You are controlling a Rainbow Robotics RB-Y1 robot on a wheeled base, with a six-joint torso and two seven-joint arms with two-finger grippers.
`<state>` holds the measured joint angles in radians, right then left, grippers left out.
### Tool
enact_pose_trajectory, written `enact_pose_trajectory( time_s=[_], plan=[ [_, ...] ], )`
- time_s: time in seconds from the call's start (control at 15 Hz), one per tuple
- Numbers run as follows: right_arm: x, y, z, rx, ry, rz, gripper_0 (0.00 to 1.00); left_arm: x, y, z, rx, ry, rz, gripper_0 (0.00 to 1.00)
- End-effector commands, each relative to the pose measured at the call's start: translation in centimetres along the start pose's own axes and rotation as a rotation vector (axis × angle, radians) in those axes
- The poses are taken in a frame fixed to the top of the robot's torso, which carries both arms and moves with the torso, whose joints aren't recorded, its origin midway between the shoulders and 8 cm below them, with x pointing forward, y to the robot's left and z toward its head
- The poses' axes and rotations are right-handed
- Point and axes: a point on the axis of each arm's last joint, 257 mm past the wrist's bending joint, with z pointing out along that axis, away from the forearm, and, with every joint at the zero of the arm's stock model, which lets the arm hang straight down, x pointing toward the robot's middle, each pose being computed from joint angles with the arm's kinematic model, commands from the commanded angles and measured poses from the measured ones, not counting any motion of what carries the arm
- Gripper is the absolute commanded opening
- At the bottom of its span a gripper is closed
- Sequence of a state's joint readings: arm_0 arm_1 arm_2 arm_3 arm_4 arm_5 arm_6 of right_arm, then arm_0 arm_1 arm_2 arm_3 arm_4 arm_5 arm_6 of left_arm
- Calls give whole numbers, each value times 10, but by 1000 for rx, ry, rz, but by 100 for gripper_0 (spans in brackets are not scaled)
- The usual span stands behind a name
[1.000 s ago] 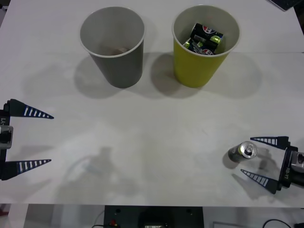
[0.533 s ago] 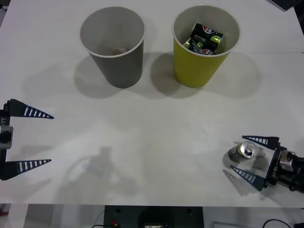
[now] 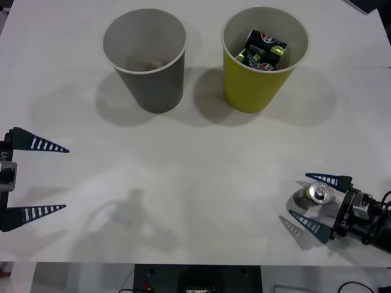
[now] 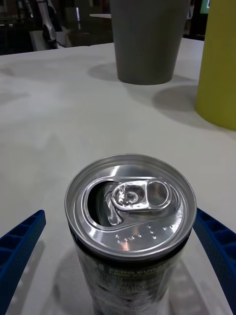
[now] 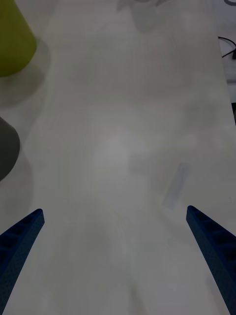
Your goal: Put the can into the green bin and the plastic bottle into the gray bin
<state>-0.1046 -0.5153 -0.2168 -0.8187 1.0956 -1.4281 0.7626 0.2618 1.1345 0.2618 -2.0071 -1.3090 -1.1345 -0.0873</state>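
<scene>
Right claw (image 3: pixel 319 199): low over the near right corner of the desk (image 3: pixel 201 183), blue fingers spread wide, one either side of the can; not yet touching it in the wrist view.
Why so placed: the fingers bracket the can at body height, likely so a straight close will pinch its sides; judged to be the approach just ahead of a grasp.
Can (image 3: pixel 315 194): stands on the desk between the right claw's fingers, well apart from both bins.
Can axis: long axis vertical, silver top up, the pull-tab opening visible in the right wrist view (image 4: pixel 130 206). Lettering on the dark wall is too blurred to read.
Green bin (image 3: pixel 264 58): far side of the desk, upright, mouth open upward; holds at least one dark can already, possibly more, the pile is hard to count.
Gray bin (image 3: pixel 146 58): just beside the green bin on the robot's left, upright, with something small and dim at its bottom that cannot be identified.
Left claw (image 3: pixel 38 178): parked at the left desk edge, fingers spread, nothing between them.
Next need: close on the can, lift it upright and carry it to the green bin.
</scene>
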Motion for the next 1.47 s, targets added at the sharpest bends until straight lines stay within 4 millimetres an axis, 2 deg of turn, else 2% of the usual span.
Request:
enact_pose_trajectory(
  time_s=[0.07,0.13,0.2,0.87,1.2,1.47],
  plan=[
    [0,0,0,1,-1,-1,59,0,0,0,0,0,0,100],
    [1,0,0,3,1,3,16,0,0,0,0,0,0,100],
    [1,1,0,1,1,2,0,0,0,0,0,0,0,100],
    [1,0,-1,0,2,8,0,0,0,0,0,0,0,100],
    [-10,-5,-1,-56,37,-43,0,0,0,0,0,0,0,100],
    [-31,-3,-15,-98,163,-66,0,0,0,0,0,0,0,100]
  ],
)
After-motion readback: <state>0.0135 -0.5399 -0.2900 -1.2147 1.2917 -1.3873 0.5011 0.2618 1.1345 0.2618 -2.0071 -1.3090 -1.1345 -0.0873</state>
